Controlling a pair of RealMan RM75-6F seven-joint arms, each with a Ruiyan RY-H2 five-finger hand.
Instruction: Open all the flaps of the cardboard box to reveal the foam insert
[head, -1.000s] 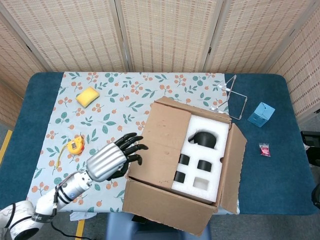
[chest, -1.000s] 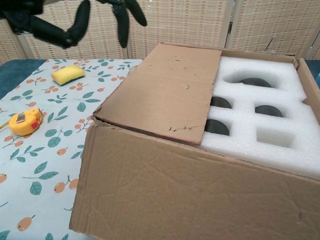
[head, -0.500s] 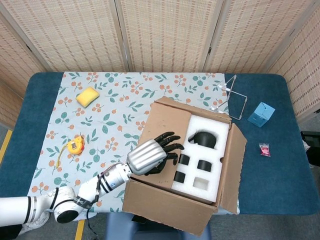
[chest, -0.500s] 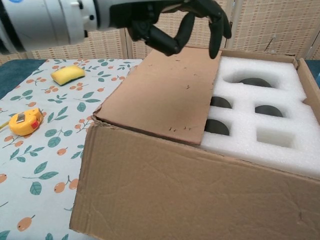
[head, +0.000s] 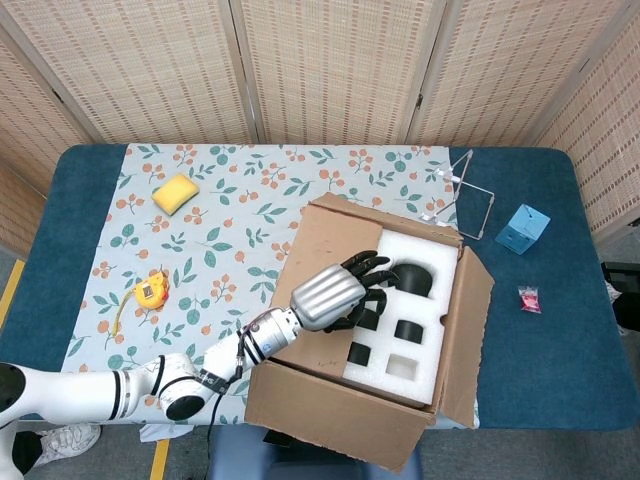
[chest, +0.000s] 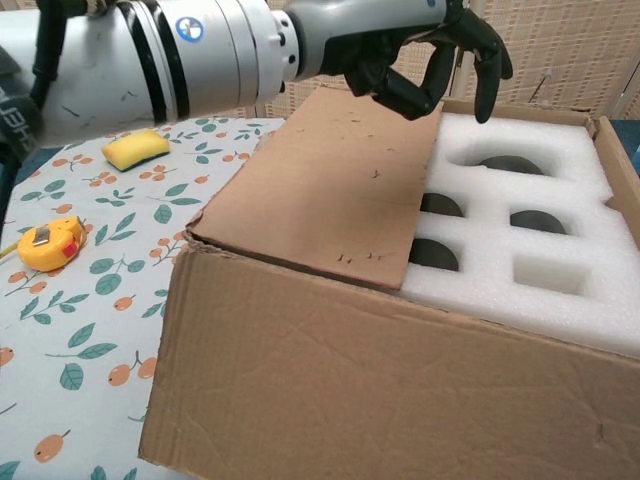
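Your left hand (head: 352, 287) hovers over the cardboard box (head: 330, 415), fingers (chest: 487, 62) spread and curled downward above the free edge of the closed left flap (chest: 330, 185), grasping nothing. That flap lies flat over the left part of the white foam insert (head: 415, 360); the right flap (head: 466, 335) stands open. The box sits at the near edge of the bench (head: 545, 350), beside a yellow tape measure (head: 152, 290) and yellow sponge (head: 176, 193). Your right hand is out of view.

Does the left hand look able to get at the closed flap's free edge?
Probably yes: the left hand hovers open above the flap edge by the foam, nothing between.
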